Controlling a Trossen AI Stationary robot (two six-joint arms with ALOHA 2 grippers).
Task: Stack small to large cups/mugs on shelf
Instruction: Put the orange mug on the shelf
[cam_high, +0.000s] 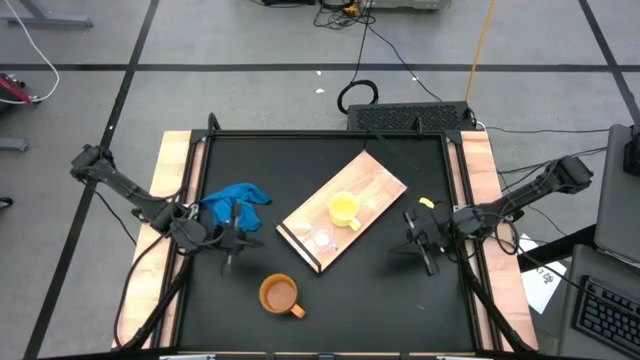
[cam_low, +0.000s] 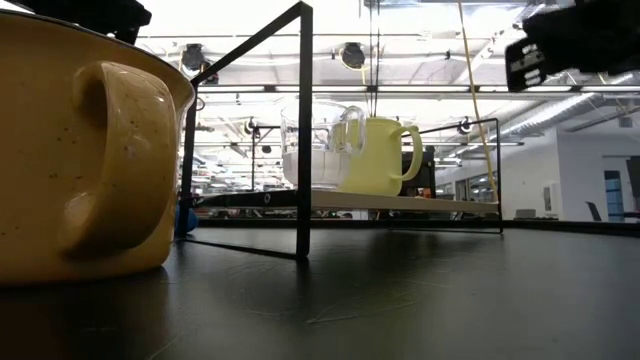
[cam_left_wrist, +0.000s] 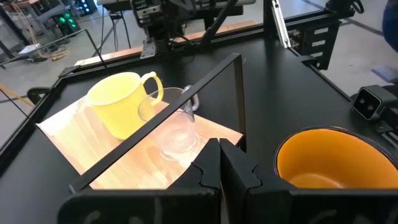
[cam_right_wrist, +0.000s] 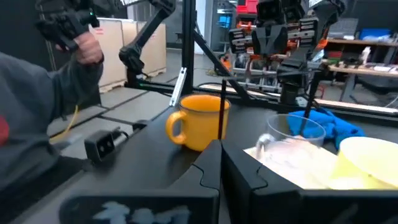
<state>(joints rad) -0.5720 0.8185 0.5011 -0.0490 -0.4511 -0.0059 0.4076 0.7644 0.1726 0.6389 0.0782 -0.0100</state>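
Observation:
The yellow cup (cam_high: 344, 209) and the small clear glass cup (cam_high: 322, 238) stand side by side on the light-wood shelf (cam_high: 375, 185), which lies slantwise mid-table. The orange-brown cup (cam_high: 279, 294) stands on the black tabletop near the front edge, off the shelf. My left gripper (cam_high: 231, 243) is shut and empty, left of the shelf, beside the blue cloth. My right gripper (cam_high: 418, 243) is shut and empty, right of the shelf. The left wrist view shows the yellow cup (cam_left_wrist: 121, 102), the glass cup (cam_left_wrist: 176, 134) and the orange-brown cup (cam_left_wrist: 329, 158).
A blue cloth (cam_high: 235, 201) lies crumpled at the table's left, next to my left gripper. A thin black frame (cam_low: 303, 130) stands up over the shelf. A small yellow object (cam_high: 427, 204) lies near my right arm. A person's sleeve (cam_right_wrist: 37, 106) shows beyond the table.

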